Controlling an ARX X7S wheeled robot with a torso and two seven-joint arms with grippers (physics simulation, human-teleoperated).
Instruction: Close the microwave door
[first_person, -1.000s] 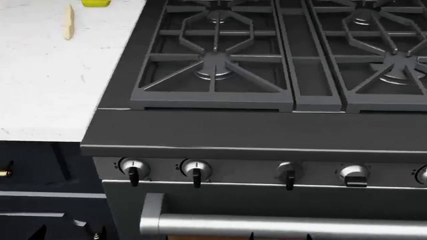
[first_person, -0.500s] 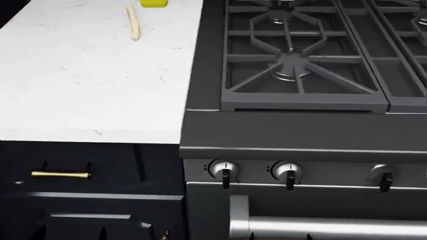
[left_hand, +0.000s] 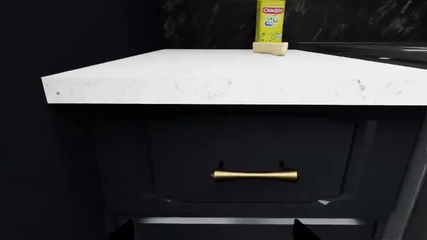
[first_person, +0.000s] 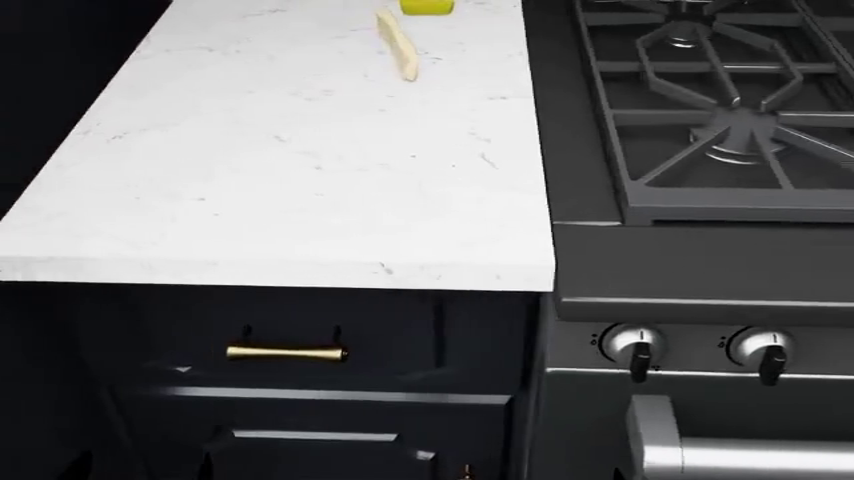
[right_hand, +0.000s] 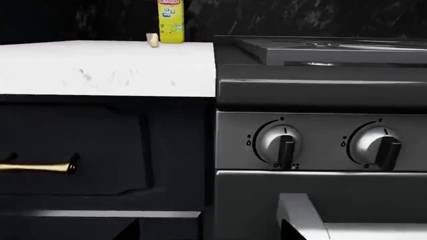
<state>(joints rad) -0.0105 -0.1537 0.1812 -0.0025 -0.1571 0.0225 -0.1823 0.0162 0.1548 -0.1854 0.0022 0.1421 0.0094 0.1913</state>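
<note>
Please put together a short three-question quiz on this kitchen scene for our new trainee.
1. True or false: the microwave is visible in one of the three views.
2. What stands at the far end of the white countertop? A) a red mug B) a yellow carton C) a steel pot
3. Fill in: the brass handle is mounted on the dark ____ below the countertop.

Key:
1. False; only the countertop, the drawer and the stove with its knobs show.
2. B; a pale stick lies near it.
3. drawer
</note>
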